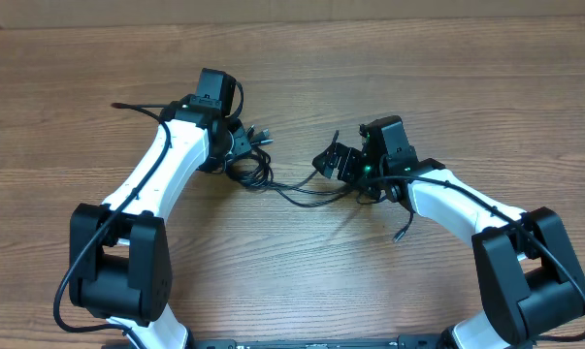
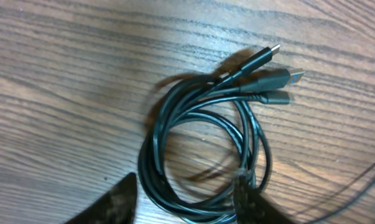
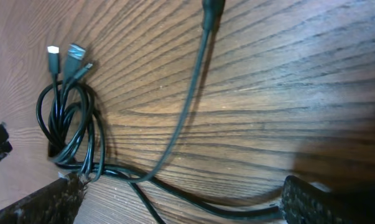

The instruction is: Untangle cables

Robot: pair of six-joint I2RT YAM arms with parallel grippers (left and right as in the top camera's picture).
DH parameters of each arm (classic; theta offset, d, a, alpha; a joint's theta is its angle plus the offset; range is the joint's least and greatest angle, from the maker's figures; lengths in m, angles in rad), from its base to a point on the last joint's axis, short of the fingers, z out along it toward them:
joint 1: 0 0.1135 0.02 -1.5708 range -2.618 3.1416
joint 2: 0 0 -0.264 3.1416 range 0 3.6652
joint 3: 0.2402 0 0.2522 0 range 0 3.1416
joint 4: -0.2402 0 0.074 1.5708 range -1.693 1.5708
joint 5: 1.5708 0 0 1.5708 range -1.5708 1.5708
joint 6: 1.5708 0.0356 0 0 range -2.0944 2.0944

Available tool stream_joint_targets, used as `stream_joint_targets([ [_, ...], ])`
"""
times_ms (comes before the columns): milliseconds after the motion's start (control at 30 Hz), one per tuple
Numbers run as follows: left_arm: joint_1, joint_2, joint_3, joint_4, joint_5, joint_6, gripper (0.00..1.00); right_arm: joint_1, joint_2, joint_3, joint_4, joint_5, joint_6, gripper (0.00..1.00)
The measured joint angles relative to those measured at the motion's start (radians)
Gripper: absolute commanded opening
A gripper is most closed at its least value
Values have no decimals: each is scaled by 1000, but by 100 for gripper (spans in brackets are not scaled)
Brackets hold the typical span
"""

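Supporting surface: a wood-grain table (image 1: 292, 68) is seen filling the overhead frame.
Left arm: the white left arm (image 1: 166, 160) is stretched from the lower left toward the upper centre-left of the overhead frame.
Right arm: the white right arm (image 1: 457, 199) is stretched from the lower right toward the centre.
Left gripper: the left gripper (image 2: 186, 186) is released, fingers apart at the bottom of its wrist frame; nothing is pinched, though one finger overlaps the coil's lower right edge.
Right gripper: the right gripper (image 3: 184, 186) is spread wide and nothing is clasped; strands are seen running across the wood between its fingers.
Cables: the cables (image 1: 248, 170) are bunched in a loose coil on the table beside the left gripper, and strands are trailed rightward to the right gripper.
Plugs: three plugs (image 2: 271, 51) are fanned from the coil at the upper right of the left wrist frame.
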Motion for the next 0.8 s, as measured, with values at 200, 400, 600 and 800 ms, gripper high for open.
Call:
stream_joint_targets([
  [200,17,0,0,-14,0,22,68,0,0,0,2,-7,-9,100],
  [400,19,0,0,-35,0,37,55,0,0,0,2,-7,-11,100],
  [600,19,0,0,-30,-10,41,47,0,0,0,-1,-7,-12,100],
  [800,19,0,-51,68,-51,44,47,0,0,0,-11,-12,-26,100],
])
